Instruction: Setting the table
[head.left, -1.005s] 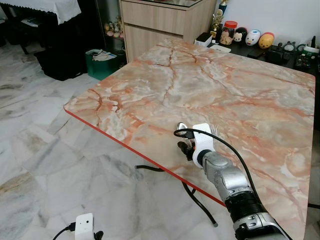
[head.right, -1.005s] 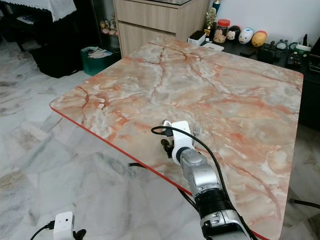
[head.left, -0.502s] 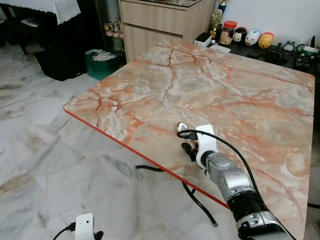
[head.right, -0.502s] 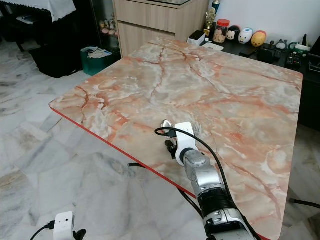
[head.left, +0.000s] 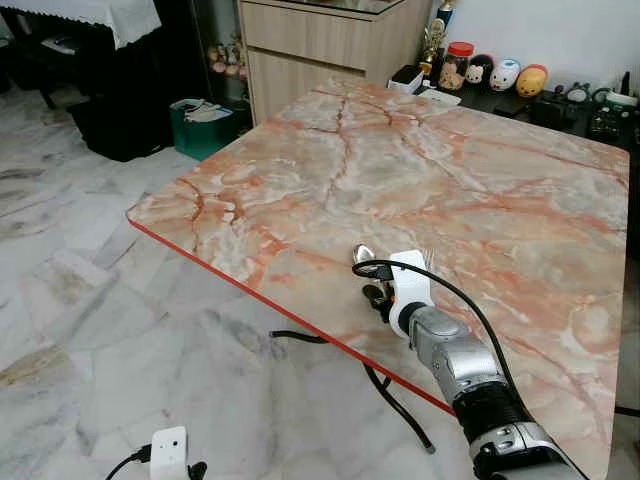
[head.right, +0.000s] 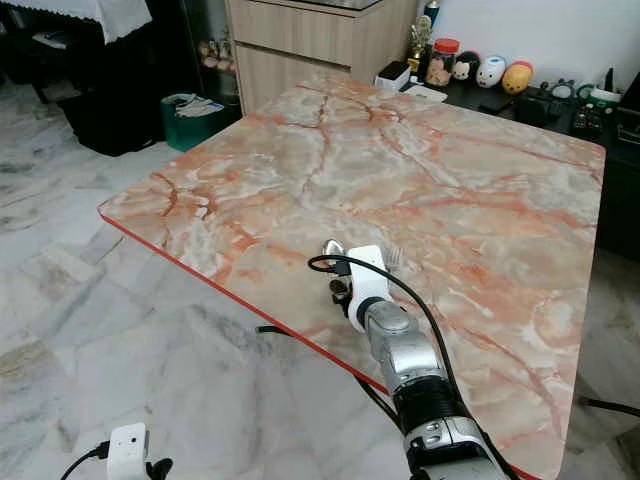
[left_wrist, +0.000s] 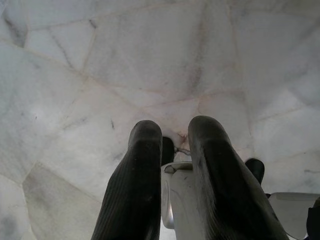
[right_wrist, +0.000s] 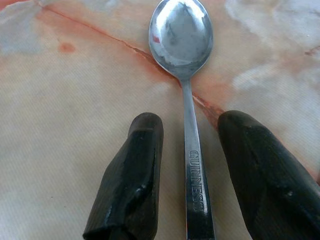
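The spoon (right_wrist: 186, 95) lies on the tabletop (head.left: 480, 190), handle running lengthwise between the right claw's (right_wrist: 192, 175) parted fingers.

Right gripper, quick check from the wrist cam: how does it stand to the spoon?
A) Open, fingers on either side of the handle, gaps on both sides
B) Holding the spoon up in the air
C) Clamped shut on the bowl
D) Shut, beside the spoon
A: the right gripper is open, and the spoon lies flat on the marble table with its handle running between the two fingers, a gap on each side.
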